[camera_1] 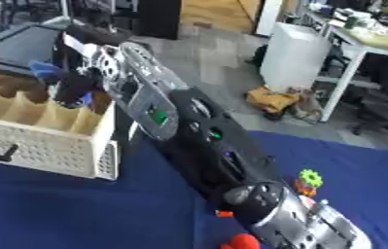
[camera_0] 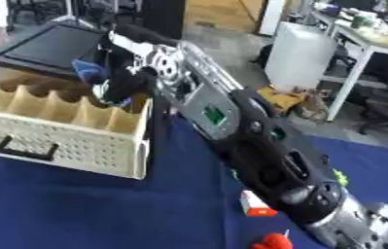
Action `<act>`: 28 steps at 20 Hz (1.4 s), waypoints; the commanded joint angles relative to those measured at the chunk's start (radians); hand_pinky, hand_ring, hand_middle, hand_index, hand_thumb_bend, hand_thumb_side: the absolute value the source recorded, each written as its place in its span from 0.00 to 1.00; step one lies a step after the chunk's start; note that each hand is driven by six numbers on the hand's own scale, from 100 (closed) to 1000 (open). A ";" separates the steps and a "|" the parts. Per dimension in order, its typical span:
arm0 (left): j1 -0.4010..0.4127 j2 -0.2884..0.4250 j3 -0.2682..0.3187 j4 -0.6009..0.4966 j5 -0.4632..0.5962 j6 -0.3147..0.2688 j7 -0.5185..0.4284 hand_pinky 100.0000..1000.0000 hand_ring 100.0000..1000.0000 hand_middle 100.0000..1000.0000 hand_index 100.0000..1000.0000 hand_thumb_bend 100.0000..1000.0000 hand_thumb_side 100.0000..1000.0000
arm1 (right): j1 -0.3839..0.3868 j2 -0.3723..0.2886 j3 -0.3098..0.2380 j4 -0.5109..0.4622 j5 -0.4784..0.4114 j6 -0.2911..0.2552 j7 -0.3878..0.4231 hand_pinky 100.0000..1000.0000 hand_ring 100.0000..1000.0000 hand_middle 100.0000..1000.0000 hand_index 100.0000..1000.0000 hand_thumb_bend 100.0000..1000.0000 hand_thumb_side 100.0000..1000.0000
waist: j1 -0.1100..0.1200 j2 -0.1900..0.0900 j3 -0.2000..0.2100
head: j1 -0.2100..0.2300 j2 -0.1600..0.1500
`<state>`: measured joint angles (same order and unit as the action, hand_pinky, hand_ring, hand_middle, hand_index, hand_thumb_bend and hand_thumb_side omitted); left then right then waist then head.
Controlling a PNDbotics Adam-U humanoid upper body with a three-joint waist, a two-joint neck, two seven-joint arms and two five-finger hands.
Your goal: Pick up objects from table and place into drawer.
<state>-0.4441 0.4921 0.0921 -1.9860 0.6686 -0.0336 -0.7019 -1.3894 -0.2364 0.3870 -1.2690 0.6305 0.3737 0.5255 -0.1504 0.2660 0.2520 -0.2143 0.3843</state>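
My right arm [camera_0: 265, 155] reaches from the lower right across the blue table to the open cream drawer [camera_0: 69, 146], which has perforated walls, wooden dividers and a black handle [camera_0: 23, 150]. My right hand [camera_0: 127, 83] hangs over the drawer's right rear compartments, fingers curled down around a blue object [camera_0: 90, 71]. The arm hides part of that object. On the cloth near my arm lie an orange-and-white block [camera_0: 253, 204], a red thing [camera_0: 273, 241], and a green gear-shaped piece [camera_1: 310, 178] on an orange piece. My left hand shows in neither view.
A dark flat panel [camera_0: 54, 44] lies behind the drawer. Beyond the table stand a white bin [camera_0: 299, 56], a brown bag on the floor [camera_1: 273, 99] and a white desk [camera_0: 376, 46]. Blue cloth [camera_0: 78, 209] spreads in front of the drawer.
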 commanded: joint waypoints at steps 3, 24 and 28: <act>-0.008 0.013 0.008 -0.014 -0.001 0.004 0.002 0.50 0.40 0.54 0.73 0.00 1.00 | -0.025 -0.036 -0.025 -0.046 -0.001 -0.011 0.041 0.64 0.72 0.53 0.81 0.21 0.34 | 0.014 -0.020 -0.004 | 0.001 -0.008; -0.006 0.054 0.018 -0.014 0.007 -0.111 0.042 0.48 0.40 0.53 0.74 0.00 0.98 | 0.052 -0.164 -0.184 -0.380 -0.214 0.114 -0.139 0.59 0.65 0.41 0.79 0.01 0.56 | 0.034 -0.027 -0.030 | 0.019 0.025; 0.002 0.118 0.021 -0.014 -0.012 -0.242 0.069 0.44 0.37 0.51 0.74 0.00 0.93 | 0.143 -0.267 -0.249 -0.566 -0.381 0.177 -0.272 0.58 0.64 0.41 0.77 0.00 0.61 | 0.042 -0.028 -0.043 | 0.019 0.041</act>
<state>-0.4360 0.5656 0.1012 -1.9860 0.6621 -0.2408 -0.6407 -1.2318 -0.4518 0.1675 -1.7724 0.2987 0.5345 0.2899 -0.1214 0.2582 0.2088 -0.1960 0.4211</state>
